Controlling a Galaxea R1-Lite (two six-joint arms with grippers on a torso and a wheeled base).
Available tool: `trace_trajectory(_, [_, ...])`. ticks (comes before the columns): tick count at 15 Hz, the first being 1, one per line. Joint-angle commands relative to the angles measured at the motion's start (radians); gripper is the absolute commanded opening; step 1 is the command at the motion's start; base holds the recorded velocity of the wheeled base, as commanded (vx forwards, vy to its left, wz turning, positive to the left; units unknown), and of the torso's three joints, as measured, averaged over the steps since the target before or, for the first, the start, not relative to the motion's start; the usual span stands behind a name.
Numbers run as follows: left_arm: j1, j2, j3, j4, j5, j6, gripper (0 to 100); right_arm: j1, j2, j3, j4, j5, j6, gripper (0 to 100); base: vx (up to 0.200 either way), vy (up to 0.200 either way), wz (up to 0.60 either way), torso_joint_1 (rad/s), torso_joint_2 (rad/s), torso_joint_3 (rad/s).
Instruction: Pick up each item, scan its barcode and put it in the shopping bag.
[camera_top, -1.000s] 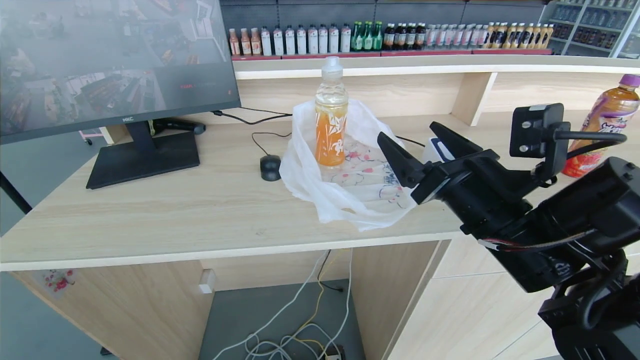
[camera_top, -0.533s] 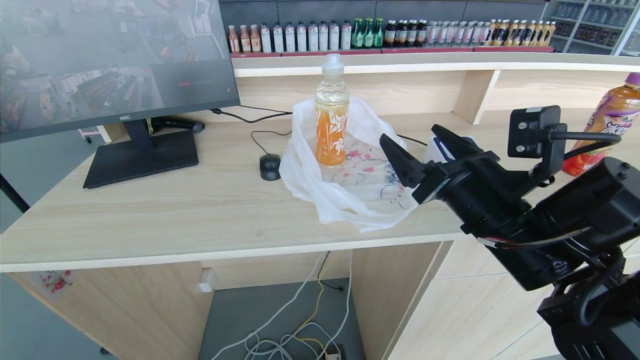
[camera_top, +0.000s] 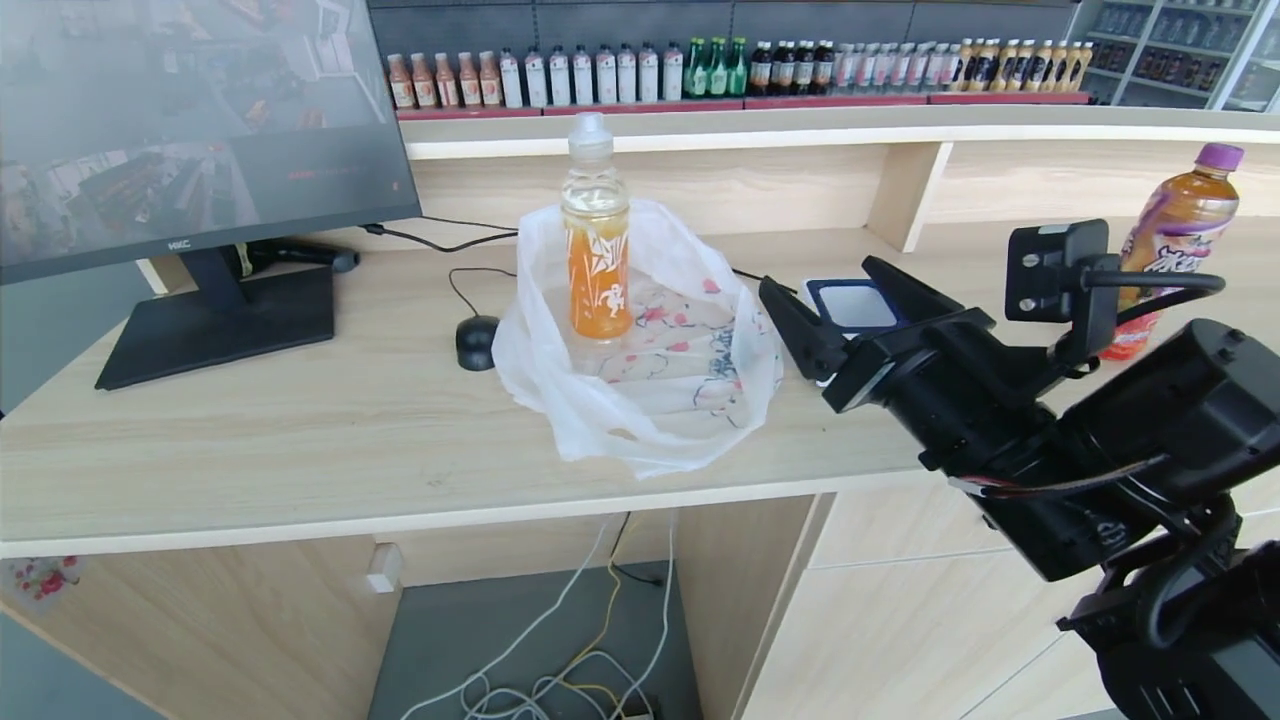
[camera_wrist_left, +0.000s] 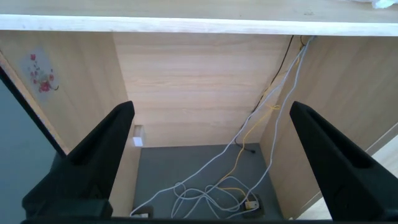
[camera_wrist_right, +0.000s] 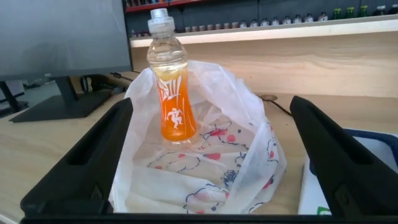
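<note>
An orange drink bottle (camera_top: 597, 238) with a white cap stands upright inside the white shopping bag (camera_top: 640, 385) on the wooden counter; the right wrist view shows the bottle (camera_wrist_right: 169, 84) and the bag (camera_wrist_right: 205, 168) too. My right gripper (camera_top: 845, 300) is open and empty, just right of the bag, above a boxy white scanner with a blue-edged top. A second bottle (camera_top: 1165, 245) with a purple cap stands at the counter's far right. My left gripper (camera_wrist_left: 211, 155) is open and empty below counter height, facing the cabinet recess.
A monitor (camera_top: 180, 130) on a black stand occupies the counter's left end, with a black mouse (camera_top: 477, 342) beside the bag. A raised shelf ledge (camera_top: 800, 130) runs along the back. Loose cables (camera_top: 560, 650) hang under the counter (camera_top: 300, 430).
The head camera has turned right, so the whole scene has shifted left in the picture. My right gripper stays open beside the bag; the scanner now shows between its fingers.
</note>
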Motion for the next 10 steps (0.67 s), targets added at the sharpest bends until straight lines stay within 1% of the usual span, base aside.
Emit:
trace_trajectory(1, [0.000,0.000,0.000,0.000,0.000,-0.002,100,0.001,0.008,0.001,-0.002,0.000,-0.001,100,0.000,-0.200,0.00,-0.002,0.01,0.007])
trace_trajectory(7, [0.002,0.000,0.000,-0.002,0.002,-0.028,100,0.007,-0.013,0.045,-0.002,0.000,-0.003,100,0.000,-0.200,0.00,0.006,0.00,0.003])
trace_trajectory(10, [0.002,0.000,0.000,-0.002,0.000,-0.028,100,0.006,-0.021,0.053,-0.002,0.002,-0.006,100,0.000,-0.200,0.00,-0.001,0.00,-0.002])
